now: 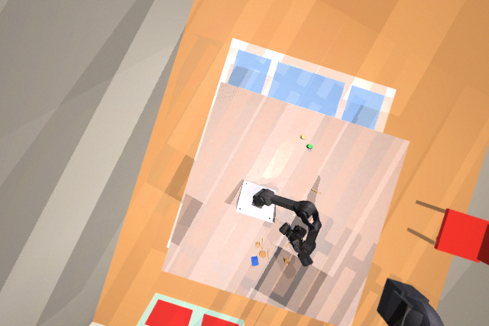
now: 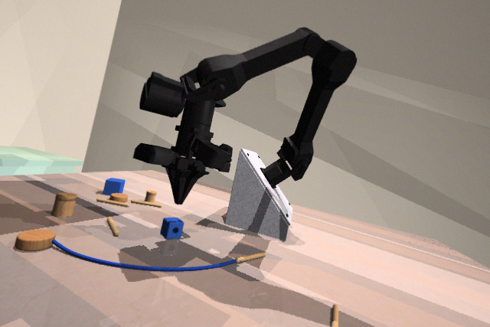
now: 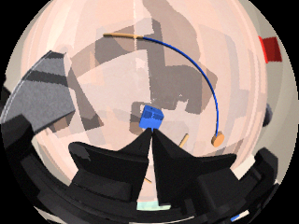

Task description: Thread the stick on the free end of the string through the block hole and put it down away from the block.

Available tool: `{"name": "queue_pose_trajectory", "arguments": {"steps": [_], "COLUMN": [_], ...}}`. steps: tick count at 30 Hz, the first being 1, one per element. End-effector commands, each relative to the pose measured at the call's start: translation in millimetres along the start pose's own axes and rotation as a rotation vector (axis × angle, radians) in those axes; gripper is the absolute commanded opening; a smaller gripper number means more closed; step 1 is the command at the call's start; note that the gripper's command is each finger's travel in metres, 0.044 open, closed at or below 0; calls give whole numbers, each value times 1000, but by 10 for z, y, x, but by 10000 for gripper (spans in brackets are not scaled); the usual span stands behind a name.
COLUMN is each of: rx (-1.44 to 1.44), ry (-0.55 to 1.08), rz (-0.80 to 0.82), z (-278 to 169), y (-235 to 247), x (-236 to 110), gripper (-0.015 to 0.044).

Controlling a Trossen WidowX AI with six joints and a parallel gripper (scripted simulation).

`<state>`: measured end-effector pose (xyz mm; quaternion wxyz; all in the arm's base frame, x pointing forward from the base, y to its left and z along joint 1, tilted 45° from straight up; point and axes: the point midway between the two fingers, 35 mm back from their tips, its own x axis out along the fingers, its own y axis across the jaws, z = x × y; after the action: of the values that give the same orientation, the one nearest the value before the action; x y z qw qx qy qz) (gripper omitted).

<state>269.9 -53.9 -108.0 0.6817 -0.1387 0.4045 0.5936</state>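
Observation:
The blue block with a hole (image 2: 171, 227) (image 3: 151, 118) sits on the table. My gripper (image 2: 180, 201) (image 3: 151, 131) hangs just above and slightly behind it, shut with nothing between the fingers. The round wooden button (image 2: 34, 239) (image 3: 219, 140) lies at the left. The blue string (image 2: 150, 266) (image 3: 206, 75) curves from it to the thin stick (image 2: 251, 256) (image 3: 121, 36), which lies flat on the table well apart from my fingers.
A second blue cube (image 2: 113, 185) (image 1: 254, 260), a wooden cylinder (image 2: 63, 204), small pegs and loose sticks (image 2: 112, 226) (image 2: 334, 313) lie around. The arm's grey wedge base (image 2: 253, 201) stands to the right. A green piece (image 1: 309, 146) lies far off.

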Motion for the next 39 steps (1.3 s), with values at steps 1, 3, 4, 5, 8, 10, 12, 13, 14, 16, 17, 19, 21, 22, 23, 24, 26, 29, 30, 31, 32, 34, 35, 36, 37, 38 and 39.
{"name": "queue_pose_trajectory", "arguments": {"steps": [1,3,4,5,8,10,12,13,14,16,17,19,21,22,23,24,26,29,30,31,32,34,35,36,37,38,39], "rx": [0,0,0,0,0,-22,-198,-332,-465,-733,-868,-1137,-1313,-1383,-1452,-1472,-1472,-1472,-1472,-1472,-1472,-1472,-1472,-1472,-1472,-1472,-1472], "ry": [0,0,0,0,0,1,4,6,7,7,6,0,-5,-8,-11,-12,-12,-12,-12,-12,-12,-12,-12,-12,-12,-12,-12], "rz": [0,0,0,0,0,0,-1,-1,-1,1,2,3,4,4,4,4,4,4,4,4,4,4,4,4,4,4,4], "z": [0,0,0,0,0,21,192,320,448,699,822,1062,1213,1271,1328,1344,1344,1344,1344,1344,1344,1344,1344,1344,1344,1344,1344], "y": [0,0,0,0,0,1,19,39,65,134,177,279,358,392,426,436,436,436,436,436,436,436,436,436,436,436,436], "x": [0,0,0,0,0,-2,-15,-21,-26,-27,-25,-15,-6,-2,3,4,4,4,4,4,4,4,4,4,4,4,4], "gripper": [0,0,0,0,0,26,79,105,131,184,210,263,315,341,367,394,440,440,440,440,440,440,440,440,440,440,414]}}
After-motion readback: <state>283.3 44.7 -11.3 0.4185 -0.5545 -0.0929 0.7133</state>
